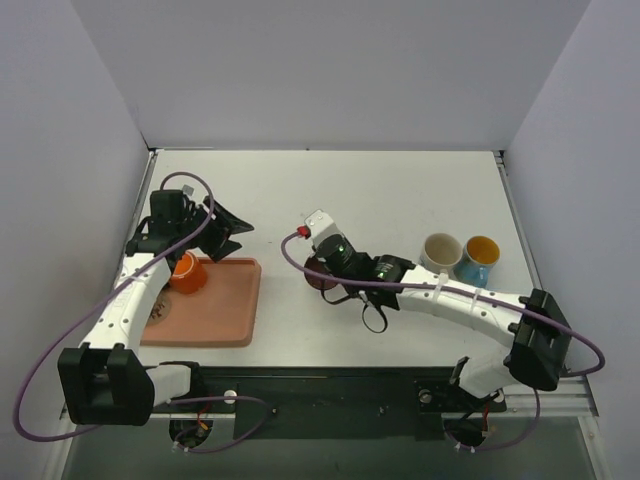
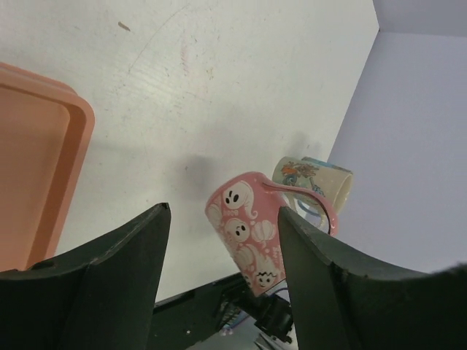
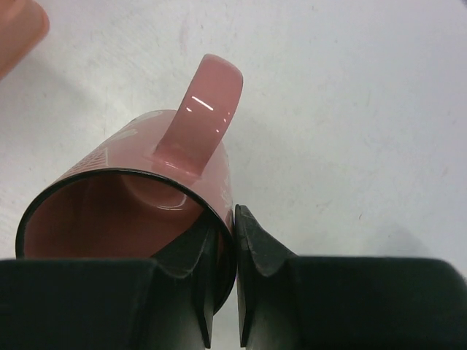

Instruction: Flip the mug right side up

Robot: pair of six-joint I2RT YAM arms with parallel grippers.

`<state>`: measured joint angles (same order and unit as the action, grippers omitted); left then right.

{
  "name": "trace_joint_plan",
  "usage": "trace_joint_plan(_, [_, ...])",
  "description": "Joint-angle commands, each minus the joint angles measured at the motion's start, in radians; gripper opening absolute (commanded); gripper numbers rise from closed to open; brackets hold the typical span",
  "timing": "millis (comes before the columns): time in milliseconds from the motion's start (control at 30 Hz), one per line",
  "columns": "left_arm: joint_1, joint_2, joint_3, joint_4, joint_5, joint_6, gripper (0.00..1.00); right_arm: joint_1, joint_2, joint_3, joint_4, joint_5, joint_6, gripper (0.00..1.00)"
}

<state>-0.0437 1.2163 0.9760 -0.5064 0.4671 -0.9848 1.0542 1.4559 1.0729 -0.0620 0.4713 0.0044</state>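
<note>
The pink mug (image 1: 318, 272) with white ghosts (image 2: 244, 233) hangs tilted near the table's middle. My right gripper (image 3: 233, 233) is shut on its rim, one finger inside the mouth and one outside. In the right wrist view the mug (image 3: 139, 182) shows its open mouth towards the camera and its handle (image 3: 204, 102) pointing away. My left gripper (image 1: 232, 237) stands open over the tray's far edge, well left of the mug. Its fingers (image 2: 222, 211) have nothing between them and only frame the distant mug.
A salmon tray (image 1: 215, 310) lies at the left with an orange mug (image 1: 187, 272) on it, under the left arm. A cream mug (image 1: 439, 252) and a blue mug (image 1: 480, 258) stand at the right. Grey walls enclose the table on three sides.
</note>
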Motion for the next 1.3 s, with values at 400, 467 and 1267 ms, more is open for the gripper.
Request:
trace_joint_plan(400, [-0.002, -0.028, 0.164, -0.170, -0.034, 0.624, 0.71, -0.611, -0.128, -0.019, -0.374, -0.608, 0.008, 0.00])
trace_joint_plan(467, [-0.002, -0.015, 0.193, -0.239, -0.067, 0.708, 0.71, -0.638, -0.105, -0.007, -0.401, -0.626, 0.003, 0.00])
trace_joint_plan(1267, [0.151, -0.024, 0.285, -0.388, -0.242, 1.316, 0.70, -0.701, 0.029, 0.068, -0.440, -0.580, -0.113, 0.32])
